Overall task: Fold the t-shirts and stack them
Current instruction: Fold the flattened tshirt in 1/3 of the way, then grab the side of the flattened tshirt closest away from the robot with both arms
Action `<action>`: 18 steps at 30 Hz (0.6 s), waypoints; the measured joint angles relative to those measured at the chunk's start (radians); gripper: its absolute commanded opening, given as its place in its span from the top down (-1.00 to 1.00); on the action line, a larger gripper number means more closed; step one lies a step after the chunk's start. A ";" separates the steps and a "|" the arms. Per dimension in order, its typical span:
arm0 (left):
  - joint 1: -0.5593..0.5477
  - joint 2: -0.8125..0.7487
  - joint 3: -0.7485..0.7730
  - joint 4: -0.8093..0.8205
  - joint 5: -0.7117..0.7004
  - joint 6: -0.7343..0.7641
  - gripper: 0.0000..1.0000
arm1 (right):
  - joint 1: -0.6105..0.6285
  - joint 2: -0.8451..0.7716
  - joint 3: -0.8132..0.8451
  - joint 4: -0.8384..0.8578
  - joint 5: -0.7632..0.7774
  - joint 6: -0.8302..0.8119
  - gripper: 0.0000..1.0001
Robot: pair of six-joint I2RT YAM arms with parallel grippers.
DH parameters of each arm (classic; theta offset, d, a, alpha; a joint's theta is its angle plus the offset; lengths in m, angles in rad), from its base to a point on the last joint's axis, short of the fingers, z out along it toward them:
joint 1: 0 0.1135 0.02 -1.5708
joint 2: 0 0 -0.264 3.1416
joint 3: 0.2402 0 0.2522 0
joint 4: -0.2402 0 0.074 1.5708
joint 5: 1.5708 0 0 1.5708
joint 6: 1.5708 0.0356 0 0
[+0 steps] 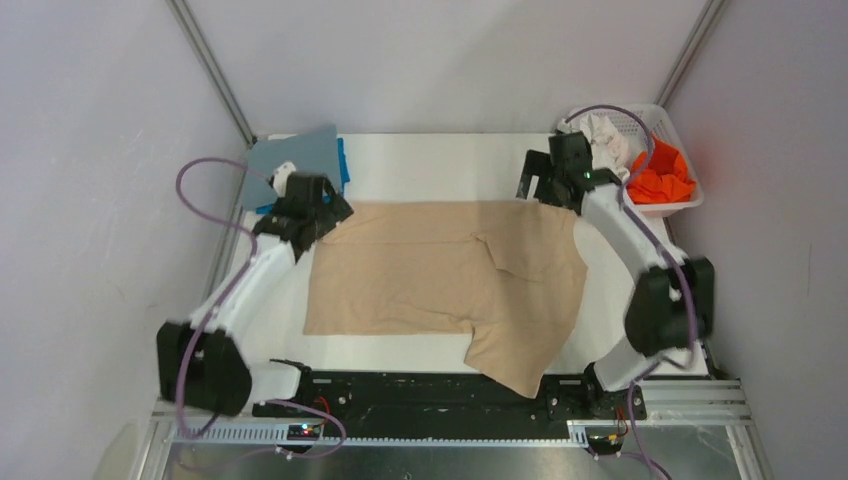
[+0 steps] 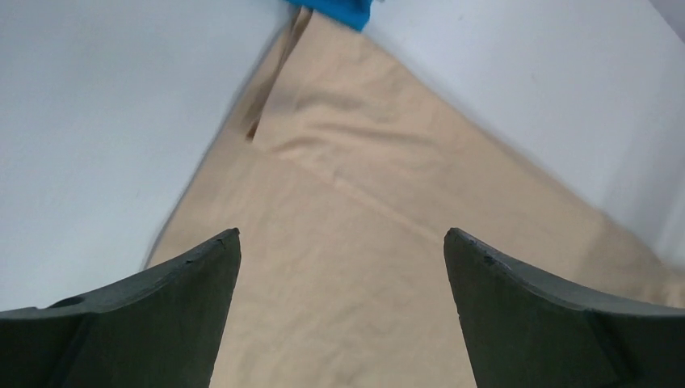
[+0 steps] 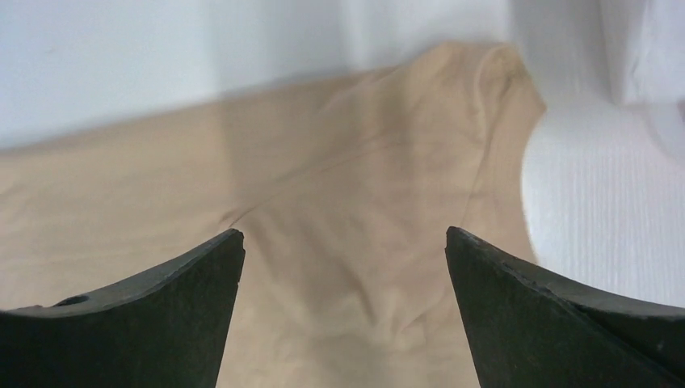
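Note:
A tan t-shirt [image 1: 440,275] lies spread across the middle of the white table, one sleeve hanging toward the near edge. My left gripper [image 1: 322,212] hovers over its far left corner, open, with only tan cloth [image 2: 347,242] showing between the fingers. Over the shirt's far right corner my right gripper [image 1: 553,190] is open too, and wrinkled tan cloth [image 3: 355,267] lies below it. A folded grey-blue t-shirt [image 1: 295,158] sits on a bright blue one [image 1: 343,160] at the far left. White [image 1: 605,135] and orange [image 1: 660,178] t-shirts lie in the basket.
A white lattice basket [image 1: 690,205] stands at the far right corner of the table. Grey walls close in on both sides and the back. A black rail [image 1: 430,390] carrying the arm bases runs along the near edge.

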 measured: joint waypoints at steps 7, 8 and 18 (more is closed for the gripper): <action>-0.138 -0.392 -0.343 -0.158 -0.112 -0.130 -0.99 | 0.232 -0.442 -0.365 -0.044 0.119 0.070 -0.99; -0.138 -0.430 -0.393 -0.186 -0.118 -0.148 -0.99 | 0.239 -0.487 -0.414 -0.056 0.126 0.084 -0.99; -0.137 -0.601 -0.657 -0.330 -0.149 -0.349 -0.85 | 0.254 -0.834 -0.693 -0.086 0.073 0.170 -0.99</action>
